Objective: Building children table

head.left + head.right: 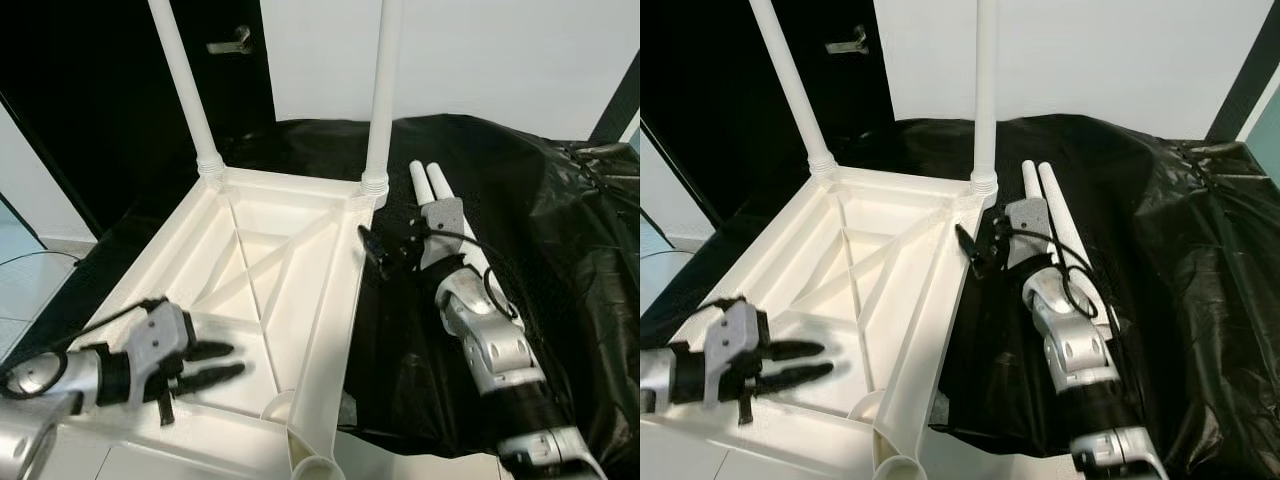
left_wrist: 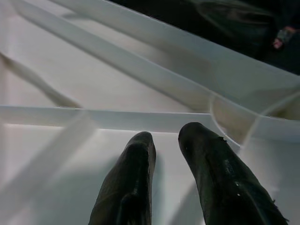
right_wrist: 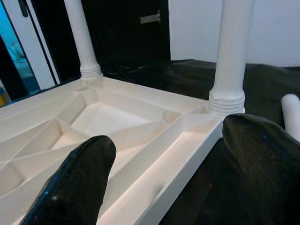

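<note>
The white tabletop (image 1: 270, 290) lies upside down on black sheeting (image 1: 560, 260), two legs (image 1: 383, 90) screwed upright into its far corners. The left hand (image 1: 225, 365), fingers slightly apart and empty, hovers inside its near end. The right hand (image 1: 375, 250), spread wide and empty, sits beside its right rim, two loose legs (image 1: 432, 185) next to it.

Two silver arms built from rounded metallic segments with black joints between them. Left claw (image 1: 222, 363): grey blocky housing, two long glossy black fingers (image 2: 129, 187) with rounded tips, small black tab hanging below the housing. Thin black cable loops from the left wrist back along the forearm. Right claw (image 1: 975, 250): grey boxy wrist block with small dark screws, black cable curling around the wrist, black fingers (image 3: 75, 180) thick, matte, slightly scuffed. Right forearm has a black sleeve section lower down.
</note>
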Motion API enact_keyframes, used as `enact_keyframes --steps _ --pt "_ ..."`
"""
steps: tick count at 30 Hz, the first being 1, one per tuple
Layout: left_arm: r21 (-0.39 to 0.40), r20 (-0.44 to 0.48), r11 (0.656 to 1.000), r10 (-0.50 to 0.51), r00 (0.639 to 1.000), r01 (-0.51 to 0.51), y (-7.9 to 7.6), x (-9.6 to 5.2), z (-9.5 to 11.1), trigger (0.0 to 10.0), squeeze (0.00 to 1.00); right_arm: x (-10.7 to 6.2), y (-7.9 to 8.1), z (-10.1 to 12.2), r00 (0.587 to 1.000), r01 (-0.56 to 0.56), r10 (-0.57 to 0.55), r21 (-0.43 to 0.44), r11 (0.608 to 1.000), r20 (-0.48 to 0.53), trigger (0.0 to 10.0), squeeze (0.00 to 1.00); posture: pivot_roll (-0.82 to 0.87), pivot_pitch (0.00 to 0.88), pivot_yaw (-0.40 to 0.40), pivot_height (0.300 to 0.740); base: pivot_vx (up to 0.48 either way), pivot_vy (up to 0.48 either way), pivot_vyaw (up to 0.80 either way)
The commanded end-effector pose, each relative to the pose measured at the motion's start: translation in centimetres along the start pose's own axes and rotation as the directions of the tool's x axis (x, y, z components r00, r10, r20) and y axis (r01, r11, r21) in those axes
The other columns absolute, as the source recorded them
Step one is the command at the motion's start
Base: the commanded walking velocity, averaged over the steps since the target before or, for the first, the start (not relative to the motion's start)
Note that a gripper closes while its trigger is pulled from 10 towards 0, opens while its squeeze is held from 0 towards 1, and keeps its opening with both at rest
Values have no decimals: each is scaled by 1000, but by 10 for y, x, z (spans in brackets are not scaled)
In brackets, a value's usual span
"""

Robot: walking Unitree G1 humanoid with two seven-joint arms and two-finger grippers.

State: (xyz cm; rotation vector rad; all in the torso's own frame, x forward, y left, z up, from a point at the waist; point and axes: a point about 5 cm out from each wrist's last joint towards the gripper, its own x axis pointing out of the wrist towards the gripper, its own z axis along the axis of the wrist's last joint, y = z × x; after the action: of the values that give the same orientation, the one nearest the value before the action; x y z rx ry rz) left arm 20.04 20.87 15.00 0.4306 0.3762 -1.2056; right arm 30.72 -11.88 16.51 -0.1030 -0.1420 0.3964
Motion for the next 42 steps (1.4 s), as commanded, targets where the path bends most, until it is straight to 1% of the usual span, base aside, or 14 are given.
enact_keyframes --steps 1,9,10,11,12,13,14,15,16,29,34,40,41,42 --pt "12 -43 998 -57 997 58 -8 1 -7 10000 0 -4 6 1 1000 -10 10 5 1000 -9 10000 0 120 0 9 740 0 0 0" --pt "-100 -66 989 -118 991 111 -16 -3 -16 10000 102 -11 6 -3 999 7 -6 15 1000 -37 10000 0 125 0 4 740 0 0 0" --pt "-92 -68 991 -108 992 102 -16 -6 -16 10000 412 -13 6 -2 999 9 -9 16 1000 -41 10000 0 127 0 3 740 0 0 0" --pt "-92 -68 991 -108 992 102 -16 -6 -16 10000 412 -13 6 -2 999 9 -9 16 1000 -41 10000 0 127 0 3 740 0 0 0" --pt "-90 -77 992 -99 992 92 -16 -10 -17 10000 800 -14 5 -2 999 11 -10 18 1000 -47 10000 0 127 0 2 740 0 0 0" --pt "-68 -86 996 -64 994 59 -14 -13 -18 10000 655 -14 4 -3 998 13 -12 12 1000 -56 10000 0 133 0 -3 740 0 0 0" --pt "-52 -92 998 -40 995 35 -12 -16 -18 10000 337 -14 4 -3 998 15 -14 7 1000 -62 10000 0 133 0 -3 740 0 0 0" --pt "-52 -92 998 -40 995 35 -12 -16 -18 10000 337 -14 4 -3 998 15 -14 7 1000 -62 10000 0 133 0 -3 740 0 0 0" --pt "-61 -108 998 -38 993 32 -13 -18 -19 10000 0 -15 4 -3 998 10 -10 12 1000 -67 10000 0 135 0 -5 740 0 0 0" --pt "-65 -192 995 -82 978 71 -20 -21 -29 10000 0 -20 8 -3 996 -15 16 9 1000 -93 10000 0 134 0 -8 740 0 0 0" --pt "8 -270 999 47 962 -47 -2 0 -36 10000 0 -22 7 -1 995 -2 3 15 1000 -99 10000 0 120 0 -3 740 0 0 0" --pt "56 -347 993 119 930 -106 9 3 -45 10000 0 -23 7 1 995 6 -5 13 1000 -97 10000 0 112 0 4 740 0 0 0" --pt "68 -351 992 120 929 -102 10 3 -44 9490 0 -23 6 1 995 12 -11 11 1000 -98 10000 0 109 0 8 740 0 0 0" --pt "52 -357 993 120 926 -109 11 2 -45 4353 0 -23 5 2 995 17 -16 11 1000 -97 10000 0 108 0 11 740 0 0 0"
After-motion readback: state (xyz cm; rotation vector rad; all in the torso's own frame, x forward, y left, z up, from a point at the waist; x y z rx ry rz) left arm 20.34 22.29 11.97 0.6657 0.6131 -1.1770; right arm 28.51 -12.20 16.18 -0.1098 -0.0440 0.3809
